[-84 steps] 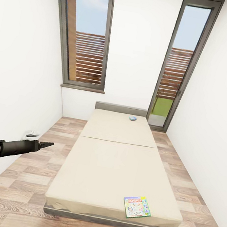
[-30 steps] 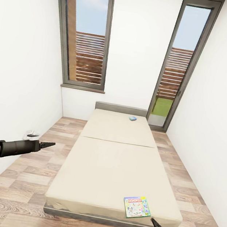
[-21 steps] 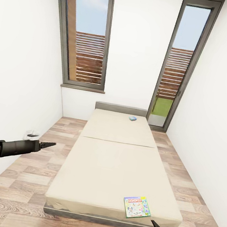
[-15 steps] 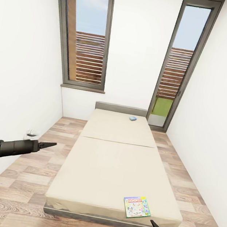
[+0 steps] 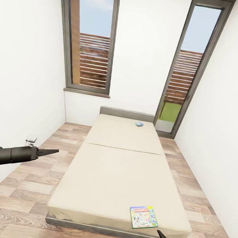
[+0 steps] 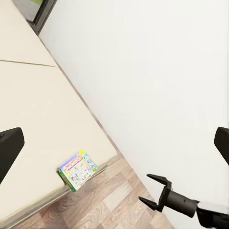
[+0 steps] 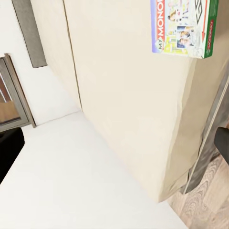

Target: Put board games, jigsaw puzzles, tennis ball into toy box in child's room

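Far blue box (image 5: 139, 124) — print too small.

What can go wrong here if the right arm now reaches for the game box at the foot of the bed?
1. The green-edged board game lies near the bed corner; a push may slide it off.
2. It lies flat on the soft mattress, so the open right gripper may struggle to get under it.
3. The blue board game by the headboard looks far away.

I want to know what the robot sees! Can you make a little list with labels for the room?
place: bedroom, wood floor, two tall windows
bed: beige mattress, grey frame
near game box: flat on the bed's near right corner
far blue box: by the headboard
left gripper: over the floor, left of the bed
right gripper: open, empty, just below the near box
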Tool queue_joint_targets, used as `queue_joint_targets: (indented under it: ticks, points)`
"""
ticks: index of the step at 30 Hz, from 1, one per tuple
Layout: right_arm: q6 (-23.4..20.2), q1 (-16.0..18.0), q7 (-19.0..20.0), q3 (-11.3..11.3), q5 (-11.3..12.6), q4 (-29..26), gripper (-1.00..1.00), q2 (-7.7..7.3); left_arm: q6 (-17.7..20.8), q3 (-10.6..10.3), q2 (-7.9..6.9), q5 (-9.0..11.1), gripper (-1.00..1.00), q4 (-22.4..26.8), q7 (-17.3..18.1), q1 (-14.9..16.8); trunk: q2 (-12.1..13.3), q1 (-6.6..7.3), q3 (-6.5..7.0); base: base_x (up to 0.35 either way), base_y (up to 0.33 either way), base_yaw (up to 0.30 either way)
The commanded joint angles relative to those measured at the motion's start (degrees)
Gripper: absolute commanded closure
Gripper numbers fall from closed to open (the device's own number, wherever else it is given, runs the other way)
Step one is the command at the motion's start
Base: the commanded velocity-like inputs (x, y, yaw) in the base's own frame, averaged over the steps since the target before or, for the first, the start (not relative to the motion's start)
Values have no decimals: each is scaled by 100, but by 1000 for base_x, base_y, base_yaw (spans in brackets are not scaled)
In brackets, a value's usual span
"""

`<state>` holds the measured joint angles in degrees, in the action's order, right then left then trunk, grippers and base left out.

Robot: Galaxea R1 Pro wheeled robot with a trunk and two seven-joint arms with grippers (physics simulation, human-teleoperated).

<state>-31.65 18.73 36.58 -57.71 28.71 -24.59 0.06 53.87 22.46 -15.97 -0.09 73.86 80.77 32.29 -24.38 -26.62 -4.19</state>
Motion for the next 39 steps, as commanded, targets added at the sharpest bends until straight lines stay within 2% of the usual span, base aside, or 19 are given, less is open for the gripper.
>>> queue_joint_targets:
  ticks: [1,20,39]
  points:
    - [-38,5,7,-23,22,0,-100,1,80,3,0,-1,-100,-1,56,6,-54,-26,-31,0,0,0]
    - [-48,10,13,-71,58,-32,-100,-89,168,4,6,-2,-100,-17,114,-3,-816,-443,-372,0,0,0]
    - [-52,10,70,-77,65,-37,-100,-72,168,3,6,22,-100,-21,115,-3,-1578,-860,-713,0,0,0]
